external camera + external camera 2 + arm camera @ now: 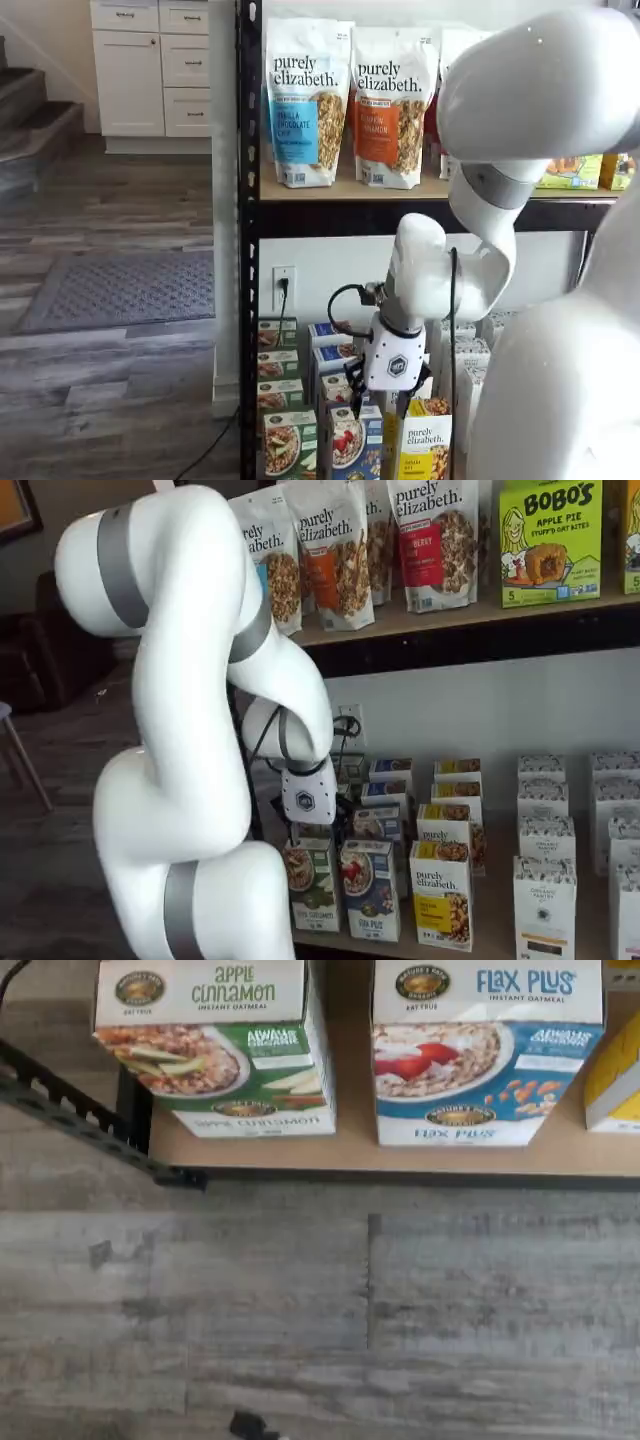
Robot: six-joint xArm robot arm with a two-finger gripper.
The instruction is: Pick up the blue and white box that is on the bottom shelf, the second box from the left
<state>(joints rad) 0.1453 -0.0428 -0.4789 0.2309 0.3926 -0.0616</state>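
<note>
Closest to us, the big white arm (190,730) fills the foreground in both shelf views, elbow bent, forearm reaching down toward the lowest level of the rack. At its tip, the pincer (375,398) hangs just above the front row of cartons; its white body with the hexagon badge is plain to see, and black fingers poke out beneath it, but they sit against the dark clutter behind, so whether they stand apart or together I cannot tell. Right below it, there it is: the blue and white box (487,1055), "Flax Plus" on the lid, a bowl of cereal with red berries on the front, standing upright at the front edge of the bottom shelf (360,1155). Just beside it stands the green-fronted box (215,1045), apple cinnamon, and on its other side the yellow purely elizabeth box (424,448). Nothing is gripping the target; it stands free in the row. Behind the front line, more small cartons file back in columns. Higher up, the upper shelf (350,192) carries tall purely elizabeth bags (305,100).
</note>
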